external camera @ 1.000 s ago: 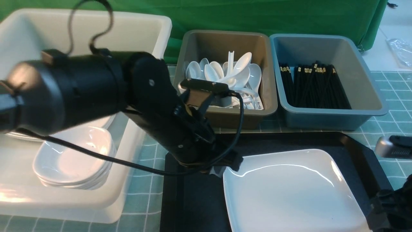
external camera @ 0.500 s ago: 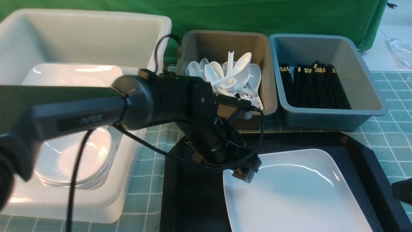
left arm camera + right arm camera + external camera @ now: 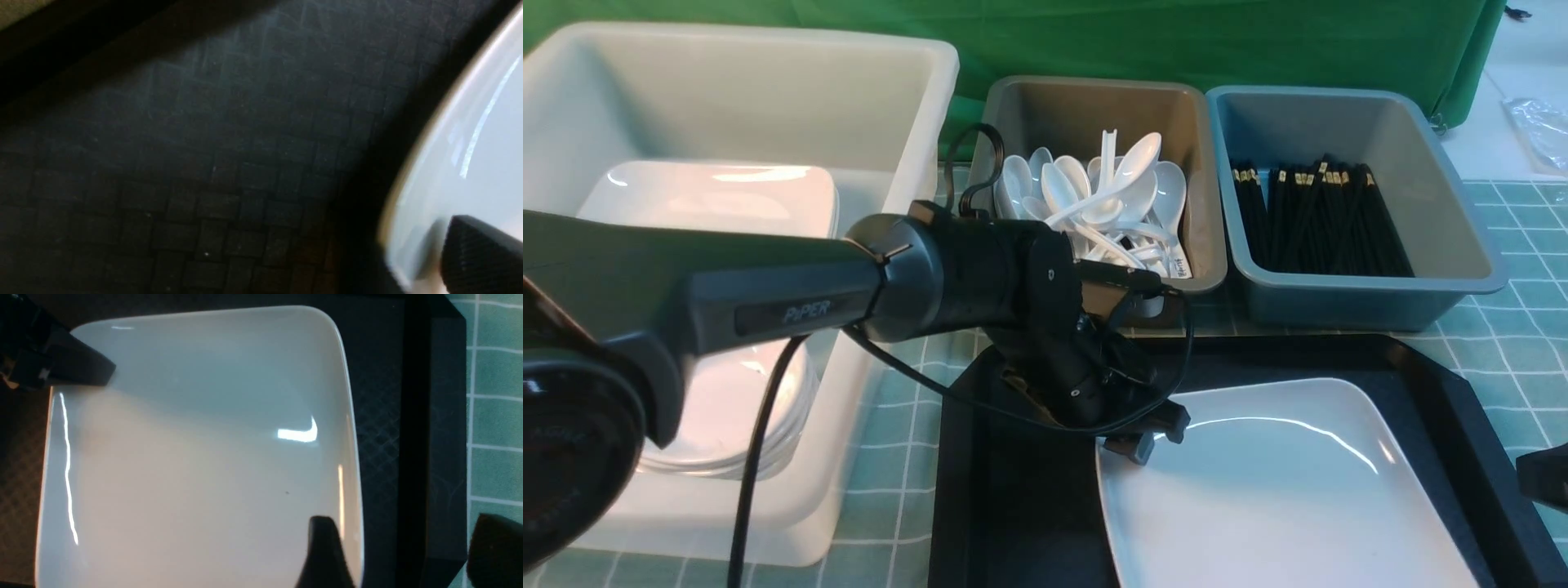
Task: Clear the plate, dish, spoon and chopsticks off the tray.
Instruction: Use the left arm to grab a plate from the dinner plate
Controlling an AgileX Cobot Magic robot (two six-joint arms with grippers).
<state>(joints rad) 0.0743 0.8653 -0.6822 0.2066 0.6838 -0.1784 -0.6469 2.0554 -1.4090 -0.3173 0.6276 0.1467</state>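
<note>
Bright, even overhead light fills the front view. White glare streaks curve across the plate (image 3: 1282, 490), and the nearest part of the left arm (image 3: 572, 425) is soft. The left wrist view is dim and blurred, and the diamond pattern of the tray (image 3: 184, 171) floor is barely readable. The right wrist view is clearer, with thin glare lines and a grey shadow over part of the plate.

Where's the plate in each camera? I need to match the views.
Front: plate lies on the tray, toward the robot's right, its near edge cut off.
Left wrist: only a curved strip of the plate rim shows, beside the tray floor.
Right wrist: plate fills most of the picture.
Shared landmark: the left gripper at the plate's far-left corner shows in all three.
</note>
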